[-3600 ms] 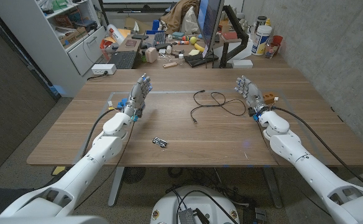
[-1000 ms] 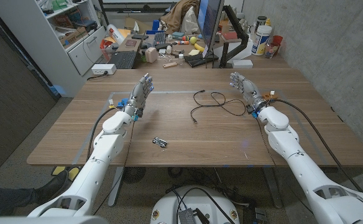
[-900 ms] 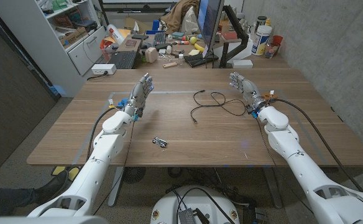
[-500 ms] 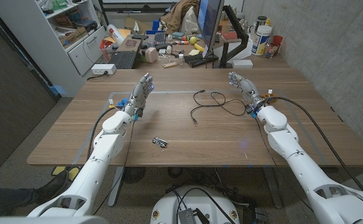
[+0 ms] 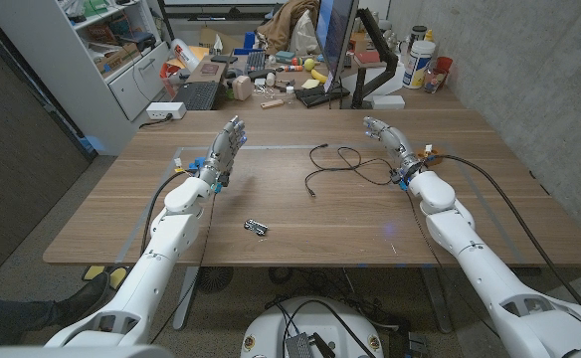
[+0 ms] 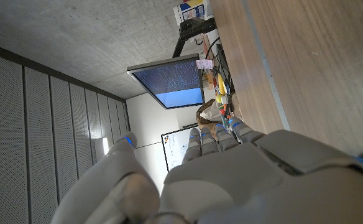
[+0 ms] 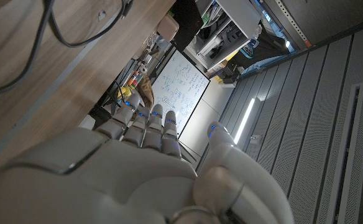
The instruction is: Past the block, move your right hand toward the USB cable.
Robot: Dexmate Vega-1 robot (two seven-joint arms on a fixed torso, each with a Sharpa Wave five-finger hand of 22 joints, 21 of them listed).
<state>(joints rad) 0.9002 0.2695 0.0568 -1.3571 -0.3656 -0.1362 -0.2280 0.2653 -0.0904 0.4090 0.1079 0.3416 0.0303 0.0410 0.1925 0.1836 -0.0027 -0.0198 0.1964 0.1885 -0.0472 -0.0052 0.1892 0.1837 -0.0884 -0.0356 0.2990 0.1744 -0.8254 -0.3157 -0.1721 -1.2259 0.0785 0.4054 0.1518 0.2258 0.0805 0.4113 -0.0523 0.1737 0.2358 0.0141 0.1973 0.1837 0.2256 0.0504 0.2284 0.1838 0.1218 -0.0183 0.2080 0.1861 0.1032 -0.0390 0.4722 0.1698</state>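
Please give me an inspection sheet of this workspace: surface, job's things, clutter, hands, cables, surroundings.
Surface: brown wooden table.
Job's things: thin black USB cable lying in loops; small orange block beside the right wrist.
Clutter: small metal part near the front edge.
Hands: left hand open, fingers forward; right hand open, near the cable, not touching.
Cables: black arm cable across the table.
Surroundings: monitor, white shelf, cluttered desk behind.
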